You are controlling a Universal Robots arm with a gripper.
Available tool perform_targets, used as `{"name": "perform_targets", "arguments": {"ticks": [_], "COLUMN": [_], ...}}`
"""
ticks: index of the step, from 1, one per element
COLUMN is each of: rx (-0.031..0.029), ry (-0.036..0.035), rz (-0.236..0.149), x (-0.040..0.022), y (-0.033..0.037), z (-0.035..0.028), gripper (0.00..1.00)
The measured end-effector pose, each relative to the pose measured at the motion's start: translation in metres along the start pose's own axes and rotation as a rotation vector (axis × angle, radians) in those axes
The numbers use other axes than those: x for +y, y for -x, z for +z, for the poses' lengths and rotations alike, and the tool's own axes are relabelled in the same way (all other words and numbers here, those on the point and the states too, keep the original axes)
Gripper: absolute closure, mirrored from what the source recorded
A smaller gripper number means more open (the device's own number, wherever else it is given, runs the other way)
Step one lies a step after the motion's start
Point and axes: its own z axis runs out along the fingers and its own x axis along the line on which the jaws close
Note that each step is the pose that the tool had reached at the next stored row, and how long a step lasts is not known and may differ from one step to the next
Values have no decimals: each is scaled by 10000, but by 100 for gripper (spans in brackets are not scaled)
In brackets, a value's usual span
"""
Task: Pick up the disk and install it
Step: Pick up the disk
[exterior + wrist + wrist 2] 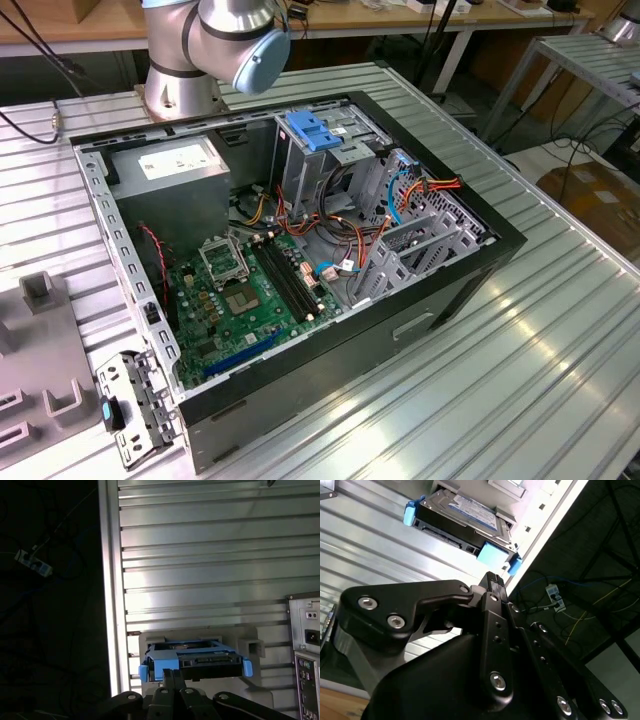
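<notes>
Where the jaws point: right at the disk [192, 660], blue rails and all, sitting just past the tips, not touching
Gripper [170, 674]: jaws pressed together, nothing in them
Disk's seat: grey holder [200, 632] beyond the jaws, near the ribbed table's [200, 555] edge
PC case [304, 650]: off to one side of the jaws

Open computer case [470, 215] on ribbed table [520, 380], green motherboard [245, 300] inside, blue latch [315, 130] atop cage [300, 172], arm [215, 40] apparently mounted behind.
</notes>
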Motion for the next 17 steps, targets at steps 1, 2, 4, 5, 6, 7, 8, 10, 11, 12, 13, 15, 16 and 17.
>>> {"name": "perform_targets", "arguments": {"ticks": [1,2,4,5,6,7,8,10,11,12,13,15,16,17], "rx": [0,0,0,0,0,3,8,15,28,32,37,46,50,54], "ry": [0,0,0,0,0,0,-2,-2,-5,-5,-6,-8,-7,-8], "rz": [0,0,0,0,-5,-55,-192,-391,-650,-770,-880,-1089,-1197,-1292], "x": [0,0,0,0,0,0,0,0,0,0,0,0,0,0], "y": [-1,-2,-4,-5,-5,-5,-5,-5,-5,-5,-5,-5,-5,-5], "z": [0,0,0,0,0,0,0,1,0,0,0,0,0,0], "gripper": [89,89,89,89,89,89,89,89,89,89,89,89,89,89]}}
